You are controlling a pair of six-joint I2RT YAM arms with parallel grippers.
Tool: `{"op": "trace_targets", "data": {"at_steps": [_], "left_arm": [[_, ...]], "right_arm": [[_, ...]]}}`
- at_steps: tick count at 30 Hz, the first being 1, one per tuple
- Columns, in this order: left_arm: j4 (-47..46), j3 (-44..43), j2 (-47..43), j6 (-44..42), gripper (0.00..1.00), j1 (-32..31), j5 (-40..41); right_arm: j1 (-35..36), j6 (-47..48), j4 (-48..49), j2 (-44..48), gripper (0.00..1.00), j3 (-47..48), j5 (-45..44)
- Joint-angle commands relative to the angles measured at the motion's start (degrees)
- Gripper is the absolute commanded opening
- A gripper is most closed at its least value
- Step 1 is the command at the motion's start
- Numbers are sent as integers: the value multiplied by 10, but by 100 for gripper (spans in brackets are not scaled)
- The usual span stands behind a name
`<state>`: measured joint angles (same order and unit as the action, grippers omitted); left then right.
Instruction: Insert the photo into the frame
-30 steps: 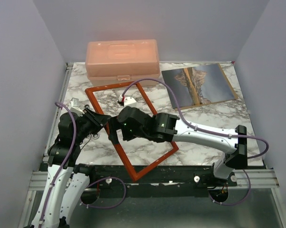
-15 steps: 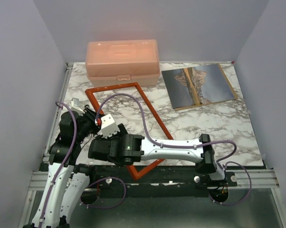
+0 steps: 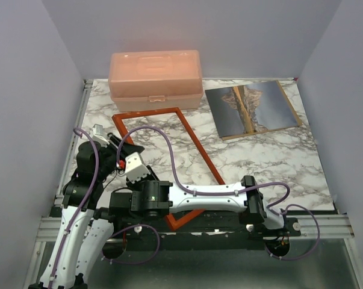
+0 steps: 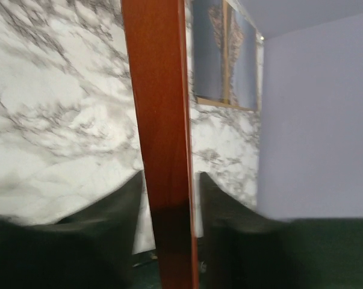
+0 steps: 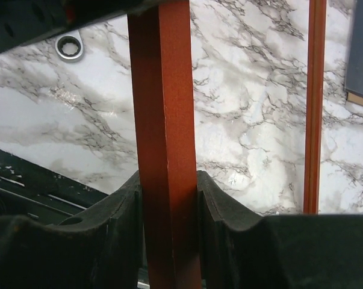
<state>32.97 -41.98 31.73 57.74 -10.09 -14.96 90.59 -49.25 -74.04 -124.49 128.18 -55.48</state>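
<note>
The frame [image 3: 199, 147] is held up over the left half of the marble desk [image 3: 271, 156], one corner reaching over the near edge. The left gripper [image 4: 169, 180] is opening around the frame's left rail, its fingers [image 4: 118, 205] sitting on either side of the wood. The right arm is reaching across to the left, and the right gripper [image 5: 168, 180] is clamping the same rail nearer the edge. The photo [image 3: 253, 110] is resting face up at the far right, well apart from the frame. A peach box [image 3: 155, 78] is sitting at the far left.
</note>
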Motion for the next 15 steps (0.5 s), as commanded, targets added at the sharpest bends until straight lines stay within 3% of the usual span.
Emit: {"op": "trace_targets", "data": {"at_steps": [1, 2, 3, 9, 15], "left_arm": [[-6, 1, -13, -38, 70, 5, 6], [-6, -1, -15, -39, 87, 5, 6], [-5, -2, -19, -40, 97, 5, 6], [-3, -18, -34, -55, 99, 5, 4], [4, -27, -43, -68, 99, 5, 11]], "right_arm": [[-1, 12, 14, 39, 1, -23, -27], [-2, 12, 23, 45, 1, -28, -20], [-2, 16, 32, 53, 1, -35, -10], [-22, 41, 132, 131, 1, -107, 68], [-77, 65, 284, 258, 1, -233, 206]]}}
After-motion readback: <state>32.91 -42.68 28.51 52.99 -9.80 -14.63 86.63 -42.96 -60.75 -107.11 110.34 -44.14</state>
